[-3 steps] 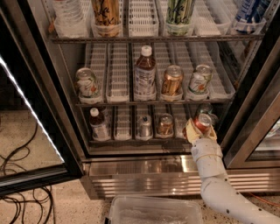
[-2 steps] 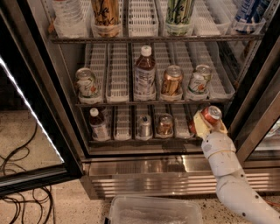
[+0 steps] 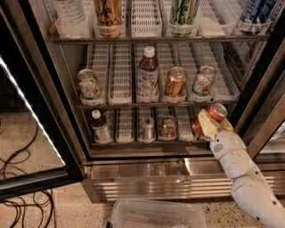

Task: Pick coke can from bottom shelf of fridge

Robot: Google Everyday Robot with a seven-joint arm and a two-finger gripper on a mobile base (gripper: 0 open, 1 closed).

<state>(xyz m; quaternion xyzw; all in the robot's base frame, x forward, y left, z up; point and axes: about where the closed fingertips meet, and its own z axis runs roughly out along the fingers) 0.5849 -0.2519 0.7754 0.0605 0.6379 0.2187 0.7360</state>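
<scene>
Camera view, your gripper [image 3: 205, 122] at the right end of the fridge [image 3: 147, 174] bottom shelf [image 3: 129, 143], fingers clamped on the coke can [image 3: 217, 111], can tilted in your grasp, copper-brown can [image 3: 168, 128] left of the hand, clear plastic bin [image 3: 156, 214] below-left.

Top rack: water bottle [image 3: 70, 17], tan can [image 3: 108, 13], green can [image 3: 183, 11], blue pack [image 3: 256, 13] far right. Middle rack, left to right: white-green can [image 3: 89, 84], capped bottle [image 3: 148, 73], copper can [image 3: 175, 82], second white-green can [image 3: 203, 81]. Lowest level: small bottle [image 3: 100, 127], silver can [image 3: 147, 129], brown can [image 3: 168, 128], one per lane. My gripper [image 3: 208, 121], clamped on the coke can [image 3: 217, 111], is right of the brown can. Clear bin [image 3: 158, 213] on the floor out front. Cables [image 3: 18, 178] lower left.
</scene>
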